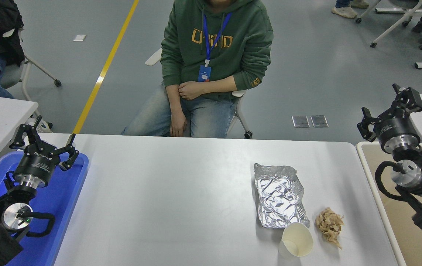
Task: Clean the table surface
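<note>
Both black grippers open, empty.
Crumpled silver foil tray [279,195], white paper cup [297,240] and tan paper wad [329,224] lie at four o'clock on the white matte table surface [174,199]; left gripper [44,142] at nine, right gripper [390,109] at three.

At the lower left of the frame, the left claw [44,142] is made up of black linked fingers on a black cylindrical body marked with white lettering, too small to be read. Behind it a polished silver ring is seen, then a round silver joint cap with a small green light, skirted by a looped black cable. At the right edge, the right claw [391,108] is built alike: black fingers, black body, silver collar, silver joint cap and a curved black cable against black housing.
</note>
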Motion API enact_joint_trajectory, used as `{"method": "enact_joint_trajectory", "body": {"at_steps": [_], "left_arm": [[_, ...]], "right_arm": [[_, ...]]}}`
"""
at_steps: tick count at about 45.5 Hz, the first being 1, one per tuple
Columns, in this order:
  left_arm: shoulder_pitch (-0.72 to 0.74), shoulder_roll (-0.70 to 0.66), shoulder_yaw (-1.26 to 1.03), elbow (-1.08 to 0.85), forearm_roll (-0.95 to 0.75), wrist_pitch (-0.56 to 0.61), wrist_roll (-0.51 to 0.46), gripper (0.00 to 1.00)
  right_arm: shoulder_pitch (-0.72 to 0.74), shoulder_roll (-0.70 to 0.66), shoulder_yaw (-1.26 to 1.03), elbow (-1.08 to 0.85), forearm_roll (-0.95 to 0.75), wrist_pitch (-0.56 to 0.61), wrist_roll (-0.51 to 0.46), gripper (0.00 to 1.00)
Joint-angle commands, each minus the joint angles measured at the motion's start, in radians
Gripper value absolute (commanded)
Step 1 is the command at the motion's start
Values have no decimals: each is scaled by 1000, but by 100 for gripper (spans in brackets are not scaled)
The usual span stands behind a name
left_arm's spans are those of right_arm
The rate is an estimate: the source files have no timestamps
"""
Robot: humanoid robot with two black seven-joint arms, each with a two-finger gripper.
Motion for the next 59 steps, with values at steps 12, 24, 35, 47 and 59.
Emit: {"method": "enact_joint_trajectory", "body": {"at_steps": [12, 24, 35, 47, 59], "left_arm": [[0, 0, 0, 0, 0, 0, 0, 100], [0, 0, 0, 0, 0, 0, 0, 100], [2, 0, 0, 0, 0, 0, 0, 100], [0, 0, 0, 0, 0, 0, 0, 100], [0, 0, 0, 0, 0, 0, 0, 100]], "right_arm": [[-3, -29, -157, 15, -65, 12, 4, 100], [-40, -174, -238, 200, -207, 36, 4, 100], [-119, -320, -252, 357, -525, 37, -2, 100], [-175, -509, -382, 532, -822, 40, -10, 100], [-227, -699, -419, 711, -1043, 112, -54, 100]]}}
